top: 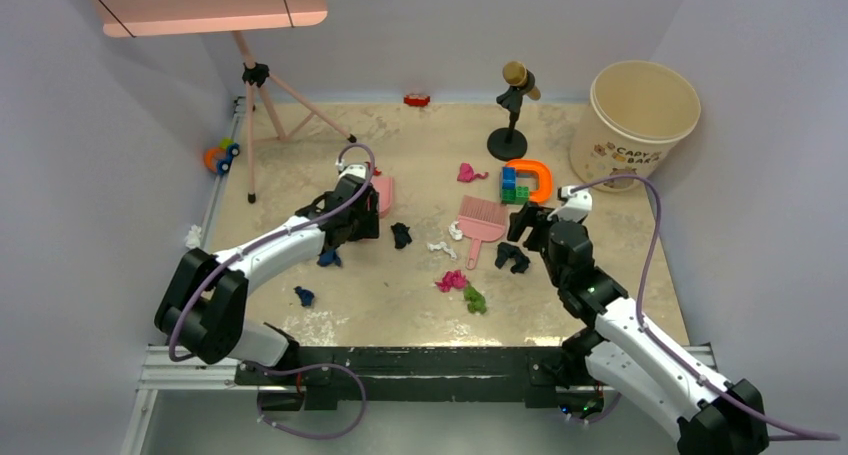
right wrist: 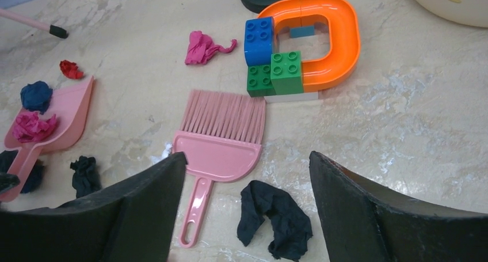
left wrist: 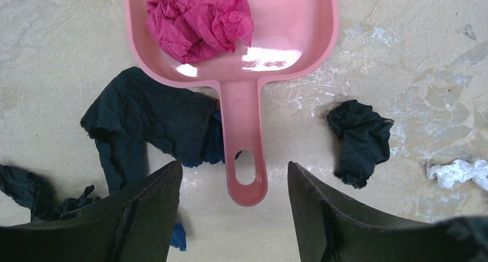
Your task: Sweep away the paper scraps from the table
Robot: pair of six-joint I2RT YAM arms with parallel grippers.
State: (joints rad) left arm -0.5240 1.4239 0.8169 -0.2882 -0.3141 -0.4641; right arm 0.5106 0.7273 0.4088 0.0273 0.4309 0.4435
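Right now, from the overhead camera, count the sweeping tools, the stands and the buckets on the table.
Sweeping tools: 2, the pink brush and the pink dustpan.
Stands: 2, the tripod and the microphone stand.
Buckets: 1, the cream bucket.
Total: 5.

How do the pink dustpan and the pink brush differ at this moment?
The dustpan holds a magenta wad; the brush carries nothing. The dustpan lies before the left tool, the brush before the right tool. Both are pink, with holed handles, and ungripped.
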